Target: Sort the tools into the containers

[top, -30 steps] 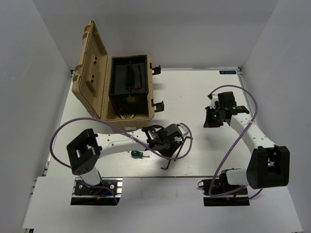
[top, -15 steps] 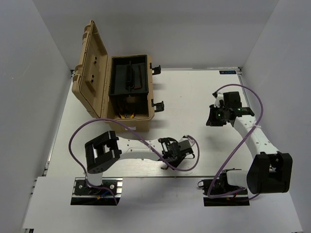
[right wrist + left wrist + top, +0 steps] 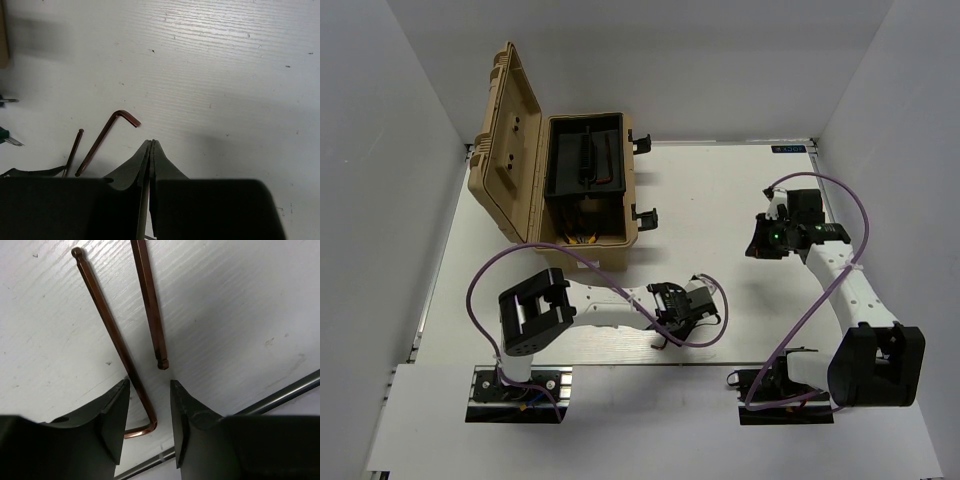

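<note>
The left jaws stand spread just above the counter, nothing gripped. Between them passes the bent end of a long hex key: its shaft runs close by the tip of the left finger, but whether they touch cannot be told. The elbow of the key curls back under that finger. A second hex key lies just beside the first, its end stopping short of the gap between the jaws. Both keys rest flat near the counter's front edge, where the left arm reaches low across to them.

The right jaws are pressed together with nothing between them, held above bare counter on the right side, well apart from the keys. A green-handled screwdriver peeks in at the left edge of the right wrist view.

At the back left sits the tan toolbox, lid thrown open, a black tray inside and yellow-handled pliers at its near end.
</note>
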You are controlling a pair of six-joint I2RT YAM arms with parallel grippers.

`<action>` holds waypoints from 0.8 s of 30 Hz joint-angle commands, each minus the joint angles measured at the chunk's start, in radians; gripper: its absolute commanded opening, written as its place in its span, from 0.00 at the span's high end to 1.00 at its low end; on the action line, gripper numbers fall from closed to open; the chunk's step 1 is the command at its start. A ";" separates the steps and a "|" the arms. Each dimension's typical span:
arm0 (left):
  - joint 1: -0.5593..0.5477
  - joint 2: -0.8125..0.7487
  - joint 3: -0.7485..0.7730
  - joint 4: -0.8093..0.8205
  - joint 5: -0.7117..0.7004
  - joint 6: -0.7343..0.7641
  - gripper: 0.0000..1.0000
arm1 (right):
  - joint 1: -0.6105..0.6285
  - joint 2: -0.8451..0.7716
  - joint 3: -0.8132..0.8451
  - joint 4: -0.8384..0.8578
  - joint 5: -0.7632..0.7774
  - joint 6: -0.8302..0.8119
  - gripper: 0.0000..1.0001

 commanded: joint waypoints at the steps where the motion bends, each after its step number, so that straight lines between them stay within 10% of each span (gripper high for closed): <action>1: 0.009 0.013 -0.051 0.031 0.026 -0.023 0.53 | -0.012 -0.029 -0.001 0.014 -0.028 0.009 0.96; 12: 0.009 0.059 -0.106 0.034 0.015 -0.042 0.90 | -0.026 -0.035 -0.004 0.013 -0.054 0.011 0.96; 24: 0.009 -0.021 -0.024 -0.098 -0.186 -0.032 1.00 | -0.037 -0.033 -0.004 0.007 -0.100 0.005 0.89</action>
